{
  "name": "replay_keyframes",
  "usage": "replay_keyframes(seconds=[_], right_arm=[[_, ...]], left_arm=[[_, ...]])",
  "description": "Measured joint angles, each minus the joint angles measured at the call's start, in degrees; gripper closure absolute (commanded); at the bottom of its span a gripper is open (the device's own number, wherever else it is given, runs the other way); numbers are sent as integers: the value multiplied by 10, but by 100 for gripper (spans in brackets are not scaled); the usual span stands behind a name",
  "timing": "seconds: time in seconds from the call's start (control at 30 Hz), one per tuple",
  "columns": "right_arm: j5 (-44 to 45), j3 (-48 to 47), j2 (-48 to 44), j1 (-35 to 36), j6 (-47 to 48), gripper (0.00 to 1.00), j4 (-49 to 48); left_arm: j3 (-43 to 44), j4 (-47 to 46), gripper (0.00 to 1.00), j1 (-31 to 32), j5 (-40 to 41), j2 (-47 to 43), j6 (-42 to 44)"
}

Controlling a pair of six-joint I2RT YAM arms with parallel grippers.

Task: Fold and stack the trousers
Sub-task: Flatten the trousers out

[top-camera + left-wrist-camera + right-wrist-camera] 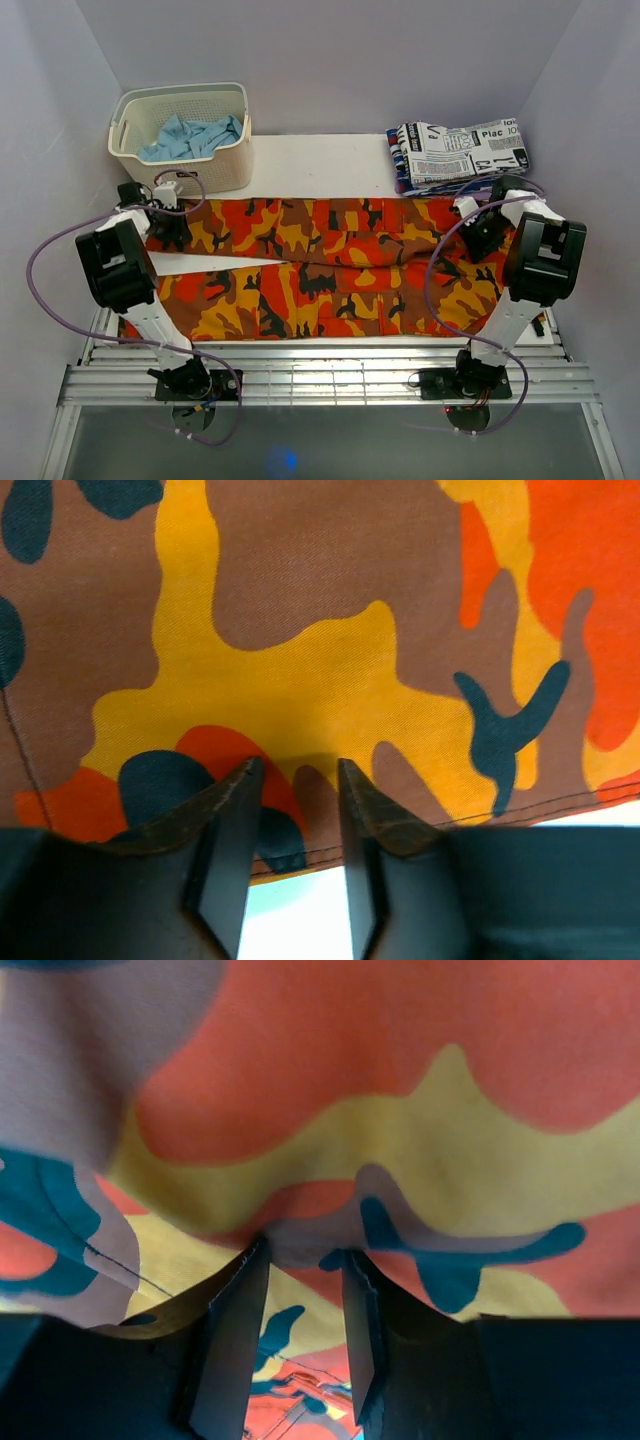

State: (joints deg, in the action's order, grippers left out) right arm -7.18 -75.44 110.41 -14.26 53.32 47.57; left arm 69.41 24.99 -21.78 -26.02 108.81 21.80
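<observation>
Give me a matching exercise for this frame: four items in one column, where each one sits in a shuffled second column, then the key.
Items
1. camouflage trousers
2. basket
3. light blue cloth
4. newspaper-print garment

Places
A. folded at the far right of the table
B. lying inside the basket
C. spread flat across the table's width
D. standing at the far left corner

Pairs: 1-C, 2-D, 3-B, 4-A
</observation>
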Motion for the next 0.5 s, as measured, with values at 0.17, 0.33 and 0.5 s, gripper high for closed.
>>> replay_keyframes(seconds=[0.17,0.33,0.5], right_arm=[[17,94,-77,12,19,62,-52],[24,183,-151,12,52,62,-59],[9,175,-168,10,80,29,17]], left_arm=[[-49,25,60,-32,4,-41,53],[-78,99,62,-95,-3,-75,127],[-78,174,49,-118,-2,-93,197]])
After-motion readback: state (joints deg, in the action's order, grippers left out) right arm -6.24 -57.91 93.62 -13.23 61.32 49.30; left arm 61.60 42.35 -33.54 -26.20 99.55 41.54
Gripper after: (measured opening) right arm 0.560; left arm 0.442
